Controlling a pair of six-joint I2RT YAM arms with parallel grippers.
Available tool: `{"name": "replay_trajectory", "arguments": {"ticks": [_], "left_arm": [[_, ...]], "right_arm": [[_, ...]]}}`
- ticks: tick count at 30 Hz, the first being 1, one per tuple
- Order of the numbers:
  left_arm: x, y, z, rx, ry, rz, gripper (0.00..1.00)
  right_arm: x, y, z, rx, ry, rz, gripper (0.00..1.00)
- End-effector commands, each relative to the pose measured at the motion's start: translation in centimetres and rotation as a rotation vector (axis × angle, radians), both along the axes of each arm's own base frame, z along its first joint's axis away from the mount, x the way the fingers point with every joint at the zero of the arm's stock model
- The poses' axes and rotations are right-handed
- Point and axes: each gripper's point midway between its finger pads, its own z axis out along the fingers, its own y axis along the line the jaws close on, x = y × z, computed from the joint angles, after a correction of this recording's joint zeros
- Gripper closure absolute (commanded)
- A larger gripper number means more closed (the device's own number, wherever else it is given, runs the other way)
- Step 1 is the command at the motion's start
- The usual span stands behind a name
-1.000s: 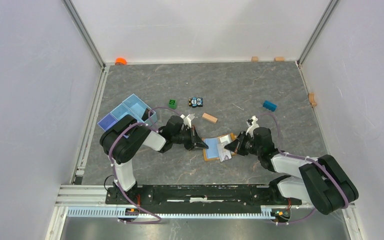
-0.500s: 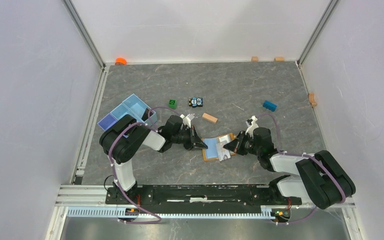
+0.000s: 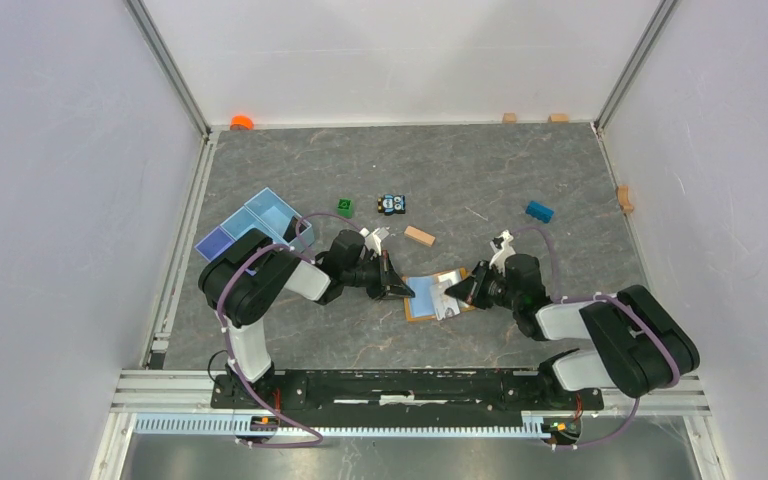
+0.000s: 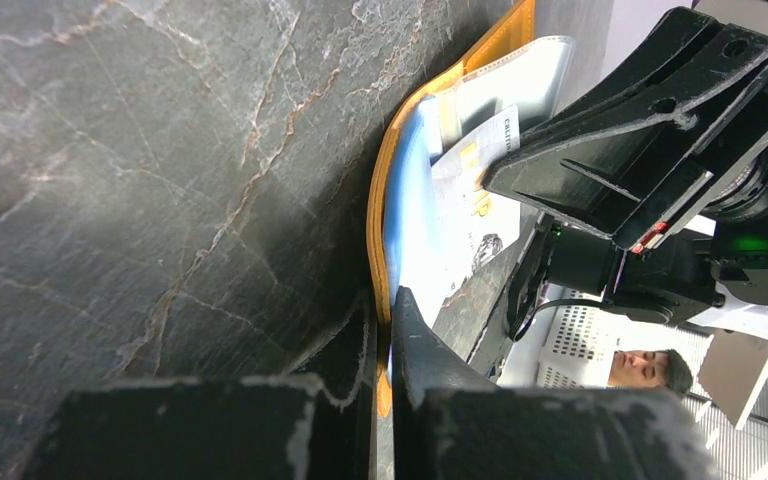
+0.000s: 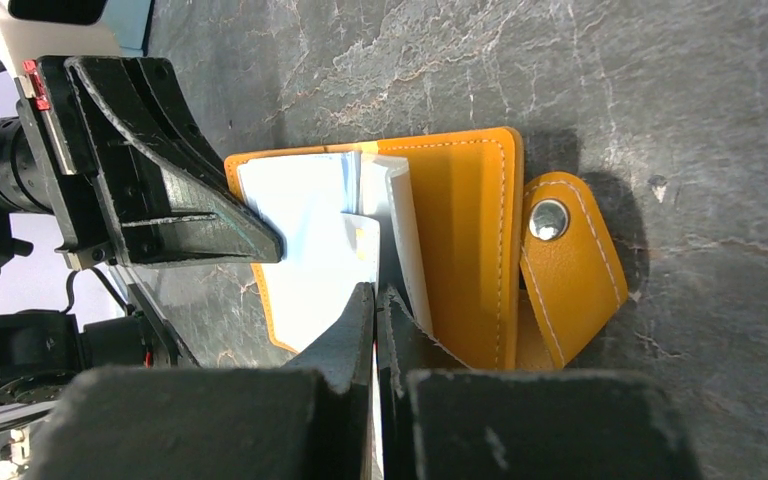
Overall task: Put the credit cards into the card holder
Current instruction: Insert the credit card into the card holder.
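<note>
The orange card holder [image 3: 422, 311] lies open on the table between both arms, its snap strap [image 5: 570, 260] folded out to one side. My left gripper [image 3: 407, 291] is shut on the holder's left edge [image 4: 381, 215], where a light blue credit card [image 4: 410, 210] lies on the inside. My right gripper [image 3: 457, 293] is shut over the holder's middle, with the thin edge of a pale printed card [image 5: 401, 225] showing between its jaws. That card stands in the fold beside the orange right half [image 5: 465, 230]. In the right wrist view the left gripper's fingers [image 5: 175, 200] point at the blue card [image 5: 300, 215].
A light blue divided tray [image 3: 255, 225] sits behind the left arm. A green block [image 3: 345, 207], a small toy car [image 3: 392, 204] and a wooden block [image 3: 419, 236] lie beyond the holder. A blue block [image 3: 538, 211] is at the right, and small wooden blocks [image 3: 623, 197] sit along the walls.
My right gripper has shifted a little left and away from me, and the pale card now sits further inside the holder. The left gripper has not moved.
</note>
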Motion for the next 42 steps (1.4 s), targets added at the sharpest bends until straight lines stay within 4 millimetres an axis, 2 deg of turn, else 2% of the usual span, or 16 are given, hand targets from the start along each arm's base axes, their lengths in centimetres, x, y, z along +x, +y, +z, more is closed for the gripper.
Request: {"name": "replay_trajectory", "arguments": {"ticks": [1, 19, 25, 42], "left_arm": [[-1.1, 1.1, -2.4, 0.081, 0.027, -0.029, 0.98], [-0.9, 0.8, -2.1, 0.067, 0.033, -0.025, 0.98], [-0.9, 0.6, -2.0, 0.053, 0.038, -0.022, 0.98], [-0.9, 0.7, -1.9, 0.051, 0.04, -0.02, 0.96]], "right_arm": [[-0.5, -0.8, -2.1, -0.054, 0.05, -0.022, 1.0], [0.5, -1.3, -3.0, -0.063, 0.049, -0.098, 1.0], [0.7, -0.9, -3.1, -0.061, 0.053, -0.104, 1.0], [-0.8, 0.0, -4.1, -0.055, 0.102, -0.095, 1.0]]}}
